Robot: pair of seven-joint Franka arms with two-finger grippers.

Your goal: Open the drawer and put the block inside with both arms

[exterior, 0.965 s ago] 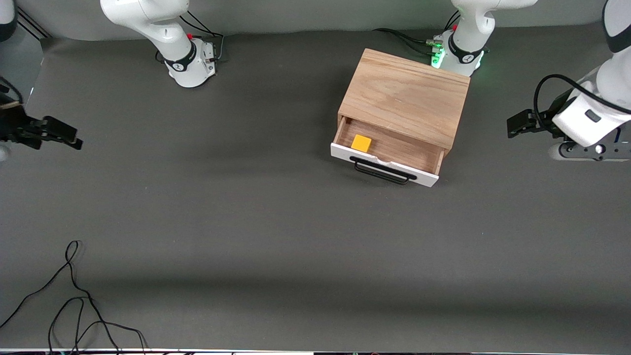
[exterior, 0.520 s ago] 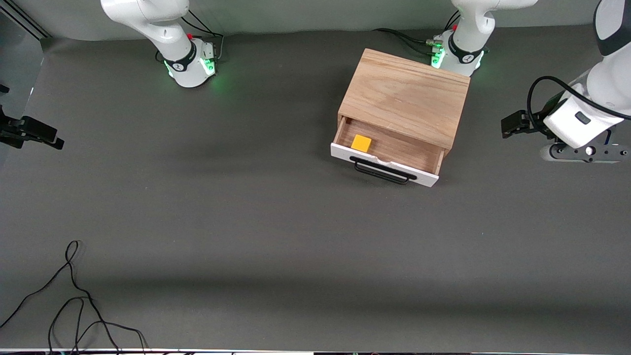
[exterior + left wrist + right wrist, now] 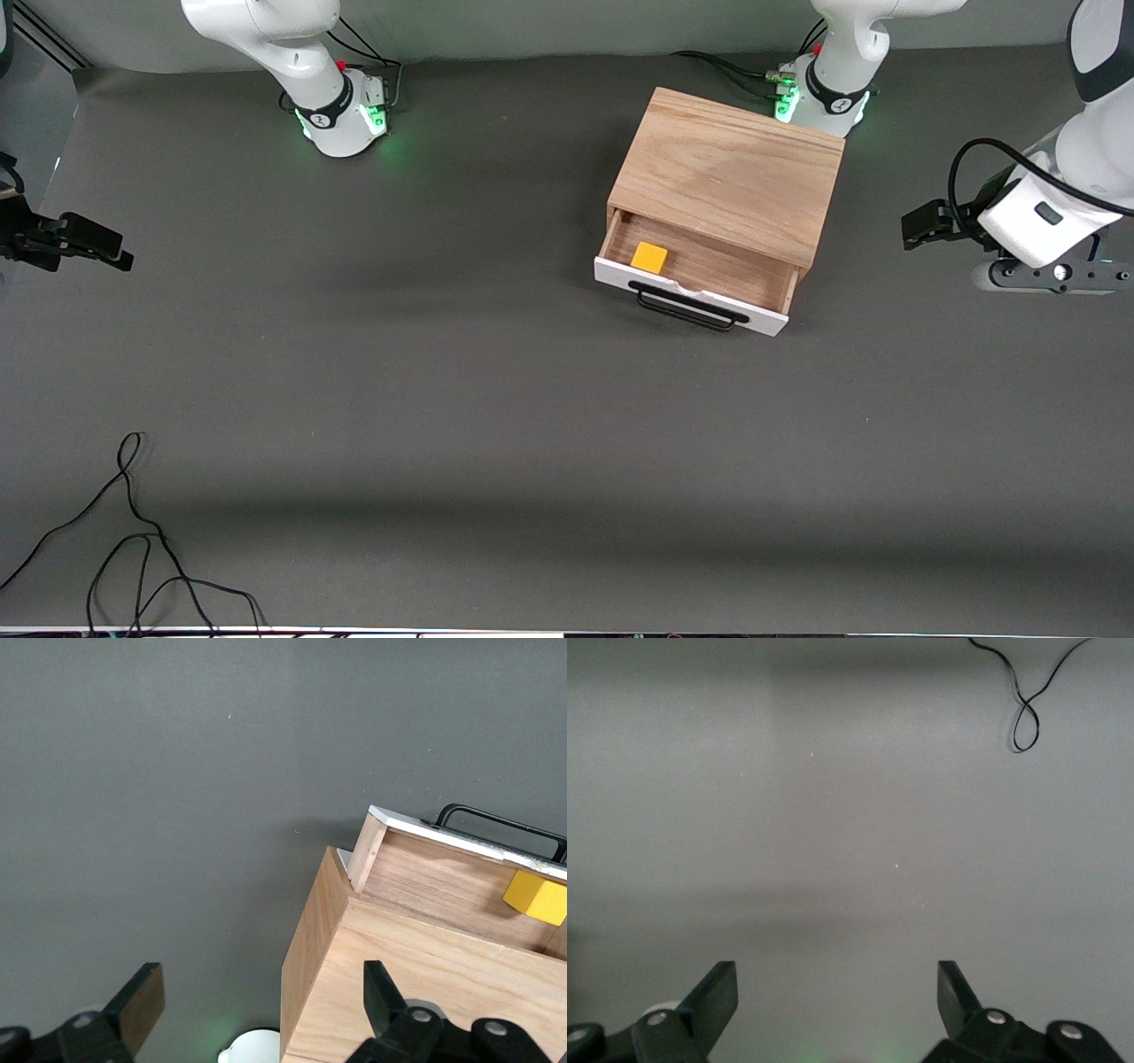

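Note:
The light wood cabinet [image 3: 726,173] stands close to the left arm's base [image 3: 819,93]. Its white-fronted drawer [image 3: 691,297] with the black bar handle [image 3: 687,312] is pulled open toward the front camera. The yellow-orange block [image 3: 649,257] lies inside the drawer, at the end toward the right arm, and also shows in the left wrist view [image 3: 537,897]. My left gripper [image 3: 263,1010] is open and empty, high over the cabinet's edge by its own base. My right gripper [image 3: 837,1001] is open and empty over bare mat at the right arm's end of the table.
A grey mat [image 3: 443,399] covers the table. A loose black cable [image 3: 133,496] lies at the corner nearest the front camera at the right arm's end, and also shows in the right wrist view [image 3: 1028,700]. The right arm's base [image 3: 341,115] glows green.
The right arm's hand drew outward, then came slightly back. The left arm's hand shifted a little. The right base light turned green. Drawer and block have not moved.

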